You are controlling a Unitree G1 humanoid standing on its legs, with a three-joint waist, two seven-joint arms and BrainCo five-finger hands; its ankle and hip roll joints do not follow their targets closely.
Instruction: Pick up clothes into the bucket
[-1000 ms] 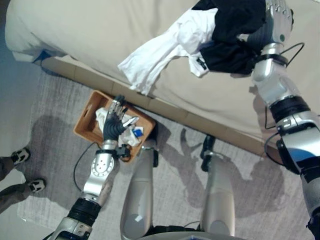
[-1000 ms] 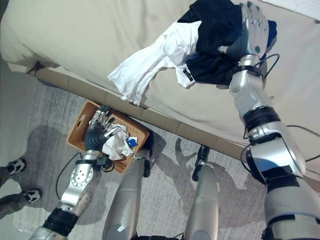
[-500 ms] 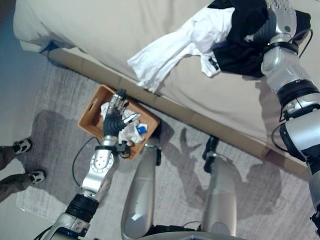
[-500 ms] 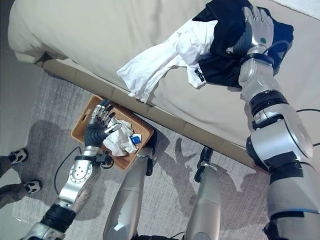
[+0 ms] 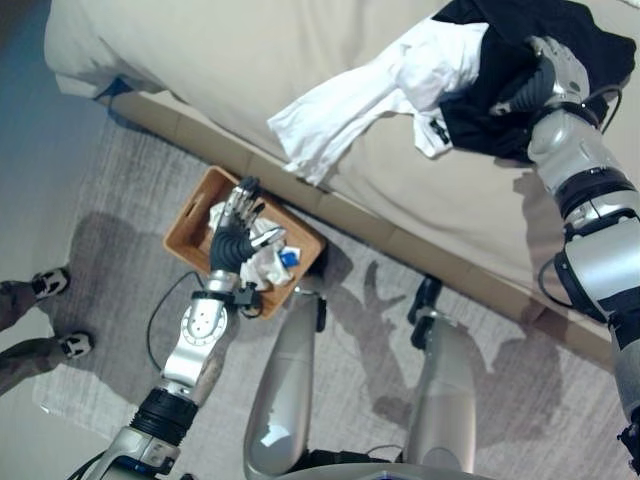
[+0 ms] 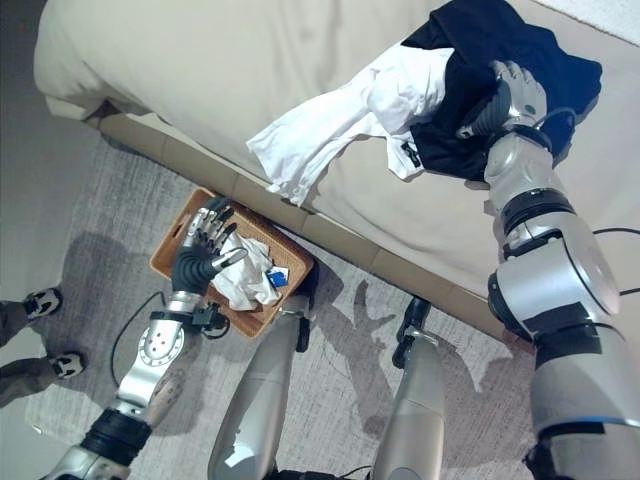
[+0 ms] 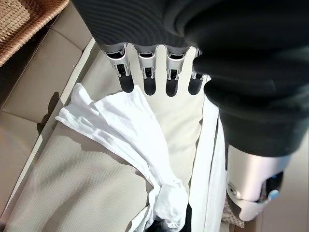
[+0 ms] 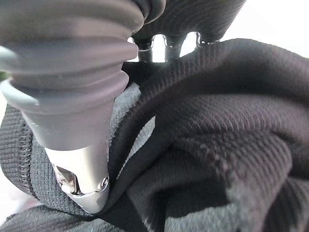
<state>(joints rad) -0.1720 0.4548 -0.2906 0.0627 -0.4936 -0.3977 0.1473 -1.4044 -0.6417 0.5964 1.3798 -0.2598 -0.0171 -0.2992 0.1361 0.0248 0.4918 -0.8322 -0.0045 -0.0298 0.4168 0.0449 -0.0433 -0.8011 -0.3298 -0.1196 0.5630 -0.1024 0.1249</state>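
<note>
Clothes already lie nearest, in the wicker bucket on the floor beside the bed: a crumpled white cloth fills its middle. The left hand hovers just above that bucket with fingers straight and spread, holding nothing. Beyond the bucket, on the bed, a white shirt trails over the mattress edge, its far end tucked beside a dark garment bunched further back. The right hand rests on that dark garment with fingers spread, not yet gripping it.

Both pieces look light, soft and limp; I judge they will sag and drag, so a bunched fold near the middle is the best hold. The right wrist view shows knit fabric wrapped against the thumb, which the eye views cannot resolve. The left wrist view shows the white shirt lying on the bed from above.
</note>
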